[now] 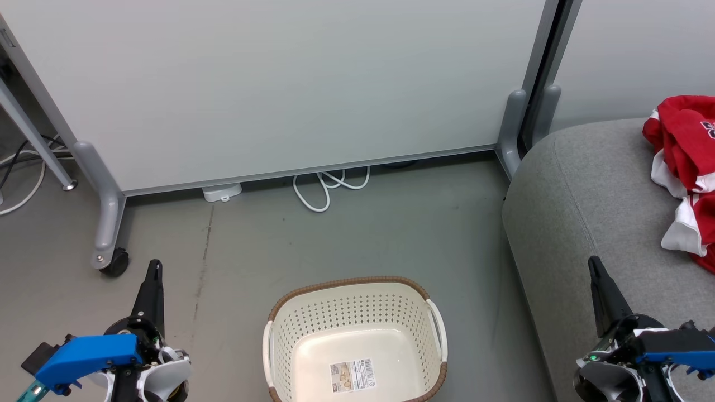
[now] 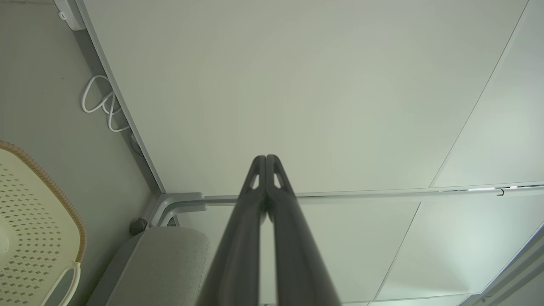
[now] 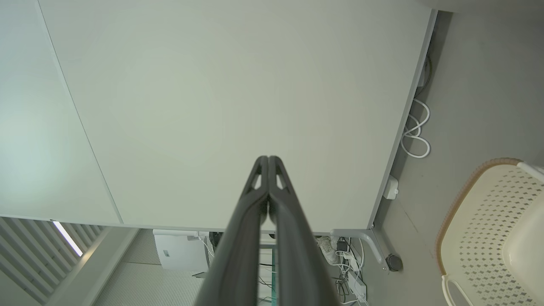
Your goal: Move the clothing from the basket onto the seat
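Your left pincer [image 1: 155,267] sits at the lower left of the head view, its two dark fingers pressed together along their length and gripping nothing. It points up that view over the grey floor [image 1: 391,234], to the left of the laundry basket [image 1: 346,312] and well apart from it. Your right pincer [image 1: 594,263] is at the lower right, closed in the same way with nothing between its fingers, and it shows against the near part of the grey sofa cushion [image 1: 581,190]. Both wrist views confirm this: each pair of fingers meets at the tips and aims at the white partition panel [image 1: 279,84]. The basket stands on the floor between your two arms, close to the cushion's rounded corner but not touching it, with its brown rim facing up and the label [image 1: 352,375] on its cream bottom in plain sight. The red sports garments [image 1: 684,145] lie in a crumpled heap on the cushion at the far right, with white panels showing and the heap cut off by the edge of the view. They are apart from your right pincer and well apart from the basket. Along the foot of the panel a white cable [image 1: 327,187] loops on the floor, and a black caster [image 1: 114,262] carries the panel's grey leg just beyond your left pincer.
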Robot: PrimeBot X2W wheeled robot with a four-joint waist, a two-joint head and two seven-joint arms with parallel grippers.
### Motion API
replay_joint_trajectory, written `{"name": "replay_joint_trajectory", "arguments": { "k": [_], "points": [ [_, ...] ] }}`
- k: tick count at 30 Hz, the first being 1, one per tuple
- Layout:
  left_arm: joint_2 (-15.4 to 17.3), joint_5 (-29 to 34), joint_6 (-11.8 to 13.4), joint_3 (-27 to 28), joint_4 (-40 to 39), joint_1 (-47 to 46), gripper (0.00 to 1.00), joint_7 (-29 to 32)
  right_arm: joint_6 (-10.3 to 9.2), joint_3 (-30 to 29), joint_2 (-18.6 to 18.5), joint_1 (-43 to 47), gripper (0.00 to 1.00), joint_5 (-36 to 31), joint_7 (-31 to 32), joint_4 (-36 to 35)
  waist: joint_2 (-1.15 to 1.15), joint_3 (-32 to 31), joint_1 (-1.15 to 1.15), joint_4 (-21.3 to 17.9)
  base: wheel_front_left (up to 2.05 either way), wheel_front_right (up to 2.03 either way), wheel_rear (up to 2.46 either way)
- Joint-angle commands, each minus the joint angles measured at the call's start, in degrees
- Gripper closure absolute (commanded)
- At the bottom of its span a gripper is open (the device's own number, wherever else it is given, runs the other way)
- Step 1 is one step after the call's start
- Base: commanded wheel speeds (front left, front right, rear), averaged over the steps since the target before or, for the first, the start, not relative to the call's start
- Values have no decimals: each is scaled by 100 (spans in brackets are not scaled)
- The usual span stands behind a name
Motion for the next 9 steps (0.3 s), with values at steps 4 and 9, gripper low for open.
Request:
{"name": "replay_joint_trajectory", "arguments": {
  "k": [4,9],
  "points": [
    [-7,-15,-16,15,-23,-53,100,22,2,-11,-7,-54,100,15,19,-18,0,0,0,0,0,0,0],
    [-7,-15,-16,15,-23,-53,100,22,2,-11,-7,-54,100,15,19,-18,0,0,0,0,0,0,0]
  ]
}}
